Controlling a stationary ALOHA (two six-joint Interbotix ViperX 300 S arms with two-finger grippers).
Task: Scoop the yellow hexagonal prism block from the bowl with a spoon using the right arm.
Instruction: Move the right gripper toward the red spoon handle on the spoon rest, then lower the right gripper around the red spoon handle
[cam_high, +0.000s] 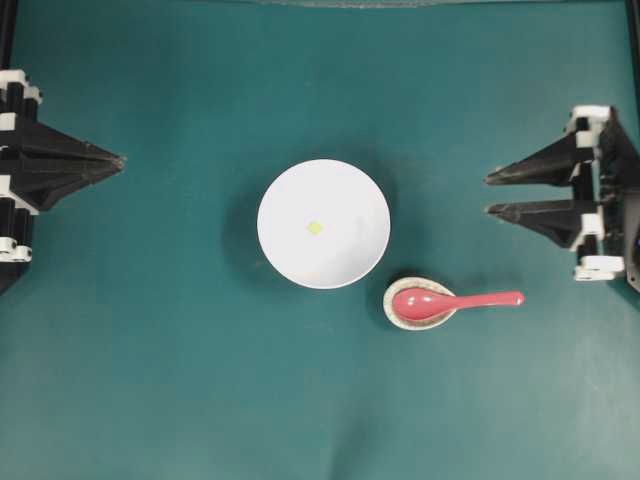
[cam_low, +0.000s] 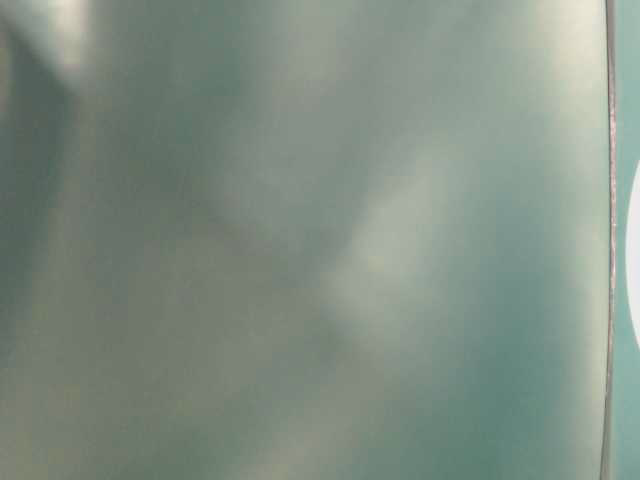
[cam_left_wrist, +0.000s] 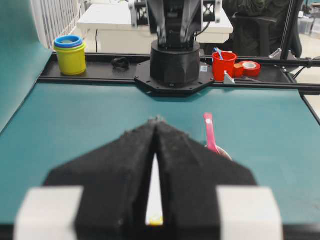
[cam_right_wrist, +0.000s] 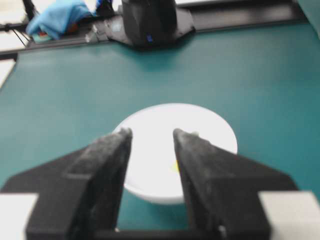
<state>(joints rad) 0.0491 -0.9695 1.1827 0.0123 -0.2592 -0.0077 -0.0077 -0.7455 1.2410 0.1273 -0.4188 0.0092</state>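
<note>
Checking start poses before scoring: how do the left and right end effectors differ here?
The left end effector is shut, fingers meeting at one point; the right end effector is open, fingers apart. The right sits nearer the spoon. Both are black, empty, over opposite sides of the table, pointing toward the bowl.

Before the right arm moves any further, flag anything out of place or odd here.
Nothing is spilled or damaged. The only oddity: the table-level view is a teal blur. The spoon rests in its speckled dish beside the bowl.

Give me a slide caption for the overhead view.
White bowl holding yellow block; pink spoon resting on speckled dish; grippers over opposite sides of table.
</note>
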